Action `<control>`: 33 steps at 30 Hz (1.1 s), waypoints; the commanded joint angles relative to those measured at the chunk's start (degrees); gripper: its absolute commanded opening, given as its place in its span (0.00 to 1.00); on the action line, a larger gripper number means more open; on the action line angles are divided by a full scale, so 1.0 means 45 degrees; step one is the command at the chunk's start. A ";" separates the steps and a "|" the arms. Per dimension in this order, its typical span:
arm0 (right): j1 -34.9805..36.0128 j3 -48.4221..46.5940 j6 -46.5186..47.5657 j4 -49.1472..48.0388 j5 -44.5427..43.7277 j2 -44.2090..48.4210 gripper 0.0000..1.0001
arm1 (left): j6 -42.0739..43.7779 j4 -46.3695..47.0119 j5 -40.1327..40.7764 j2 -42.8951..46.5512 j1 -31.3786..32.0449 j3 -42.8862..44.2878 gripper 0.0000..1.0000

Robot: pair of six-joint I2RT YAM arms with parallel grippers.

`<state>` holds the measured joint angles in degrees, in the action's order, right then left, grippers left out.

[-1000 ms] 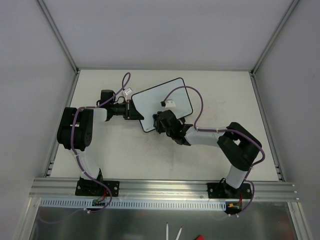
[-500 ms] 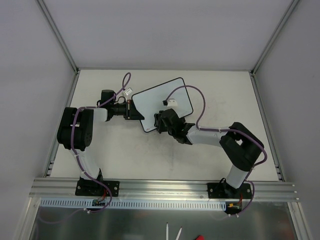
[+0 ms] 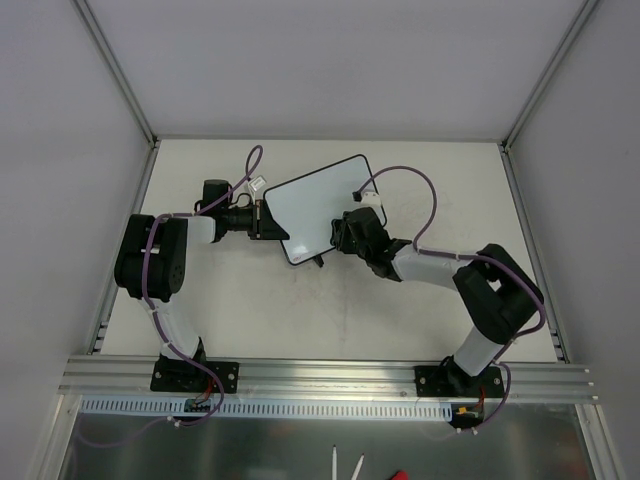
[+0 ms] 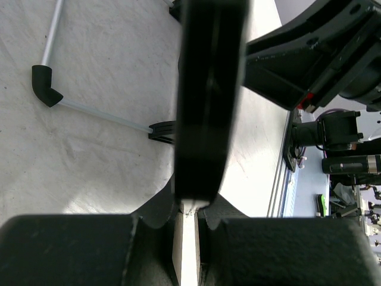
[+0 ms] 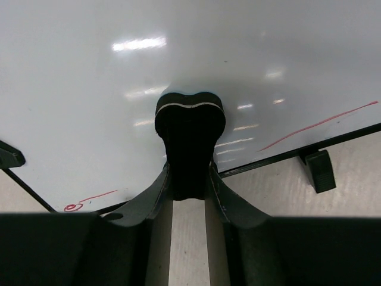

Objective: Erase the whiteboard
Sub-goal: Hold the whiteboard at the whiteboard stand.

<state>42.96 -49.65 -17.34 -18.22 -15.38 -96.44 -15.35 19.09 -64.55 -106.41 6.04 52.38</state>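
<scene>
Right gripper (image 3: pixel 348 232) clamps black eraser (image 5: pixel 189 128) against whiteboard (image 3: pixel 312 205) at its near-right edge; left gripper (image 3: pixel 266 221) pinches the left edge; red strokes (image 5: pixel 321 123) along near rim.

1. The top camera looks down on the whole pale table (image 3: pixel 260 320).
2. The left wrist camera sees the flat white black-rimmed board (image 4: pixel 205 101) edge-on, very near.
3. The right one faces its surface closely.

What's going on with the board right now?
The left gripper is clamped on the edge of the whiteboard, steadying it. The right gripper holds the black eraser, apparently pressed to the board's face. Most of the face looks clean, but a red line and a small red mark sit near one rim.
</scene>
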 commanded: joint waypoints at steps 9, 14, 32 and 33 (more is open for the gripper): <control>-0.1401 0.0564 0.0690 -0.0600 0.0058 0.0787 0.01 | 0.0014 -0.0395 0.0283 0.0112 0.0102 0.0196 0.00; -0.1909 0.0681 0.0729 -0.0931 0.0194 0.0846 0.01 | 0.0033 -0.0395 0.0283 0.0112 0.0102 0.0196 0.00; -0.3140 0.0116 0.0007 -0.1264 0.0682 0.0046 0.01 | 0.0033 -0.0415 0.0283 0.0112 0.0102 0.0176 0.00; -0.3160 0.0076 -0.0090 -0.1245 0.0683 0.0007 0.01 | 0.0033 -0.0395 0.0283 0.0112 0.0102 0.0176 0.00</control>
<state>30.76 -47.16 -17.17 -21.45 -9.08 -95.18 -15.38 19.11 -64.47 -106.41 6.46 52.38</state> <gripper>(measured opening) 0.259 0.055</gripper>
